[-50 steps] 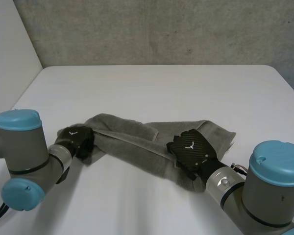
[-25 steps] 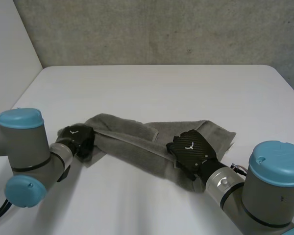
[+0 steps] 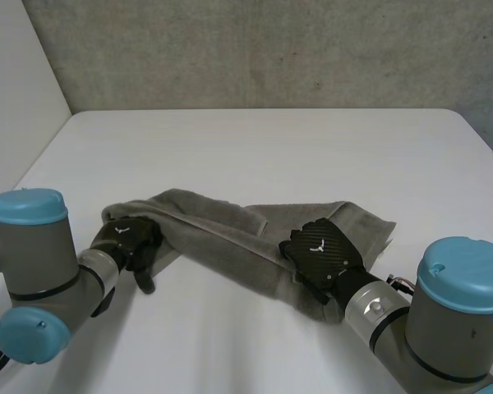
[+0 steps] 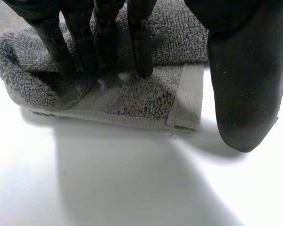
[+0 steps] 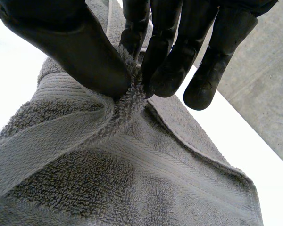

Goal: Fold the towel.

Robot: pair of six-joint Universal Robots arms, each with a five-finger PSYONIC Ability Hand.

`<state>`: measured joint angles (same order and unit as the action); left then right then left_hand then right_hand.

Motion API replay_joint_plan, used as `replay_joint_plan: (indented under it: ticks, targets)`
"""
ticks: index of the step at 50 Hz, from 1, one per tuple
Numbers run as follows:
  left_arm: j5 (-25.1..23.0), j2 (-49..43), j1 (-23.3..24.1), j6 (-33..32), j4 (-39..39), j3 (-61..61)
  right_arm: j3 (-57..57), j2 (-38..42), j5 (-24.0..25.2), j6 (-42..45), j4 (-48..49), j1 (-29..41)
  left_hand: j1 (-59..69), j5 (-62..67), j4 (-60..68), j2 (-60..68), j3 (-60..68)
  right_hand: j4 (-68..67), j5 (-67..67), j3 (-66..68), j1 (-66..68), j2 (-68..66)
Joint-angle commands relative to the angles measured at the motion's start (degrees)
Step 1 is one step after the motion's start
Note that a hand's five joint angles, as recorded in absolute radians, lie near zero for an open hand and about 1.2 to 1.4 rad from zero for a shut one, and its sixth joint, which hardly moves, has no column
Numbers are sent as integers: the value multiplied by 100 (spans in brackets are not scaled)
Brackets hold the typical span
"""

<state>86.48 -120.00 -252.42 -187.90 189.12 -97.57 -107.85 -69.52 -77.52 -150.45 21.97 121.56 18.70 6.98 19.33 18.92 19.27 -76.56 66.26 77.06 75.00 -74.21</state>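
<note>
The towel [image 3: 230,234] is lying bunched lengthwise on the table [image 3: 255,148] between both hands, the left hand [image 3: 125,236] pressing straight fingers on one end and the right hand [image 3: 319,253] pinching a ridge toward the other.

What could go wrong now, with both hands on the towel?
The right hand pinches only a thin ridge of the towel; it may slip out on lifting. The left hand merely presses its fingers on the towel's end, thumb off the cloth, so that end may drag. The towel lies bunched; the fold may come uneven.
</note>
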Motion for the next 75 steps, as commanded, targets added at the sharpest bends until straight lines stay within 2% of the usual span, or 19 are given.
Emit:
replay_joint_plan:
  ticks: [1, 8, 29, 31, 32, 34, 37, 39, 42, 51, 56, 58, 60, 64, 66, 68, 71, 73, 75]
  targets:
    - [27, -199, 0, -1, 11, 186, 0, 0, 0, -2, 0, 0, 92, 264, 29, 70, 35, -344, 374, 294, 500, -579]
    - [35, -296, 0, -1, 20, 353, -8, 0, 0, -2, 0, 0, 917, 1089, 854, 895, 860, -344, 374, 294, 500, -579]
    - [44, -472, -9, -1, -7, 669, -8, 9, 0, -2, 0, 26, 1271, 1443, 1208, 1249, 1214, -344, 374, 294, 500, -579]
    - [44, -516, -9, -1, -15, 705, -8, 9, 0, -2, 0, 26, 2525, 2696, 2461, 2503, 2467, -344, 374, 294, 500, -579]
    - [44, -516, -9, -1, -15, 705, -8, 9, 0, -2, 0, 26, 2532, 2704, 2469, 2511, 2475, -344, 374, 294, 500, -579]
    - [44, -533, -9, -1, -15, 713, -8, 9, 0, -2, 0, 35, 4106, 4278, 4043, 4084, 4049, -344, 374, 294, 500, -579]
    - [44, -516, -9, -1, -15, 705, -8, 9, 0, -2, 0, 26, 4585, 4757, 4521, 4563, 4527, -344, 374, 294, 500, -579]
    - [62, -481, -9, -1, -16, 696, -8, 18, 0, 6, 0, 26, 5487, 5659, 5424, 5466, 5430, -344, 374, 294, 500, -579]
    - [71, -463, -9, -1, -15, 696, -8, 18, 0, 6, 0, 35, 6128, 6300, 6065, 6107, 6071, -344, 374, 294, 500, -579]
    - [79, -437, -9, -1, -42, 696, -8, 9, -9, 6, -9, 35, 6130, 6302, 6067, 6108, 6073, -344, 374, 294, 500, -579]
    - [62, -200, -17, -1, -86, 669, 62, -79, -44, -11, -35, 9, 6130, 6302, 6067, 6108, 6073, -344, 374, 294, 500, -579]
    - [9, 185, -35, 26, -199, 617, 115, -105, -53, -29, -79, -18, 6130, 6302, 6067, 6108, 6073, -344, 374, 294, 500, -579]
    - [-8, 405, -9, 26, -278, 617, 194, -193, -53, -38, -176, -27, 6130, 6302, 6067, 6108, 6073, -344, 374, 294, 500, -579]
    - [-17, 846, -9, 52, -411, 634, 815, -1060, 0, -107, -998, -36, 6130, 6302, 6067, 6108, 6073, -344, 374, 294, 500, -579]
    - [-96, 1432, -9, 70, -525, 669, 1108, -1336, 70, -143, -1380, -88, 6130, 6302, 6067, 6108, 6073, -344, 374, 294, 500, -579]
    - [-192, 1731, -17, 78, -577, 704, 1790, -1651, 228, -274, -2106, -446, 6130, 6302, 6067, 6108, 6073, -344, 374, 294, 500, -579]
    - [-464, 2224, -70, 157, -683, 818, 2171, -1758, 325, -363, -2470, -651, 6130, 6302, 6067, 6108, 6073, -344, 374, 294, 500, -579]
    - [-562, 2437, -88, 237, -745, 933, 2932, -1854, 500, -538, -3204, -1044, 6130, 6302, 6067, 6108, 6073, -344, 374, 294, 500, -579]
    - [-632, 2622, -105, 351, -815, 1056, 3336, -1889, 597, -599, -3547, -1238, 6130, 6302, 6067, 6108, 6073, -344, 374, 294, 500, -579]
